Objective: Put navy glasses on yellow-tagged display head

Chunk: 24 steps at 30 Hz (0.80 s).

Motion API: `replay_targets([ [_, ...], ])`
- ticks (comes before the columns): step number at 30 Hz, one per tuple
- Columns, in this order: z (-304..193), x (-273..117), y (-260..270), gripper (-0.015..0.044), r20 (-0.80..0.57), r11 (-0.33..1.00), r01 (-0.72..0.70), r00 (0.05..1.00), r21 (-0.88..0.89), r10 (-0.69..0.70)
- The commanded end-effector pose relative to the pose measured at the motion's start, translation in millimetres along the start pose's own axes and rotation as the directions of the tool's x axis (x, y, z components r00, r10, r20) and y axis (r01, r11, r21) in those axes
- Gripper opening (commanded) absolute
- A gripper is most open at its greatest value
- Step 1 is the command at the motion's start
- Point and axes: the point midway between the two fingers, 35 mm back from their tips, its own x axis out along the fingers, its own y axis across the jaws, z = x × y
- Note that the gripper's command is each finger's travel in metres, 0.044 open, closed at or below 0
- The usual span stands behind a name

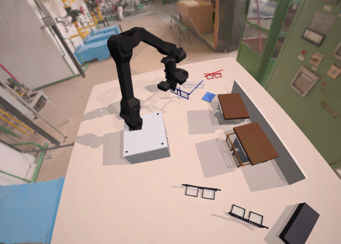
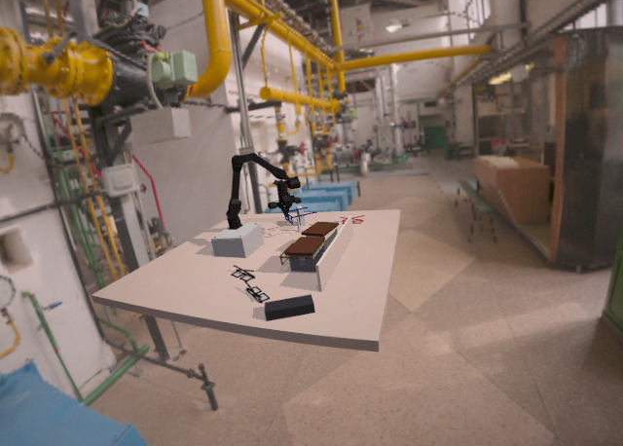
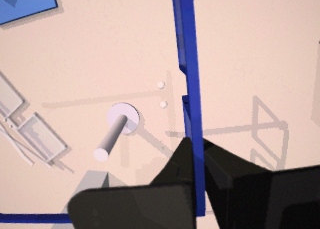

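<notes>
My gripper (image 1: 173, 89) (image 3: 191, 143) is shut on the navy glasses and holds them above the table near a pale post (image 3: 113, 134). The navy glasses (image 1: 196, 87) (image 3: 190, 54) have their front bar between the fingers; one temple reaches toward the blue cloth in the top view. The far display head is mostly hidden under a brown board (image 1: 233, 106); a tiny yellowish spot shows at its near side, too small to read as the tag. The near head, a dark grey block under a larger brown board (image 1: 256, 143) (image 2: 305, 245), has brown-framed glasses in front.
A grey wall (image 1: 292, 171) (image 2: 333, 255) stands behind both heads. A blue cloth (image 1: 208, 96) (image 3: 27, 4), clear glasses (image 3: 46, 138) and red glasses (image 1: 209, 76) lie at the far end. Two black pairs and a dark case (image 1: 301, 225) (image 2: 289, 308) are at the near end.
</notes>
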Motion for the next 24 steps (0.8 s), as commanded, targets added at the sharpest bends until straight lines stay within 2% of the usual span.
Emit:
replay_targets([
  [1,-1.1,-14.5,-1.0,0.0,0.001,1.0,-0.004,1.0,0.007,0.004],
  [7,6.4,-14.8,-2.5,0.0,0.001,1.0,-0.004,1.0,-0.027,0.004],
  [24,78.0,-16.7,-27.4,0.0,0.007,0.932,-0.003,1.0,-0.363,0.006],
])
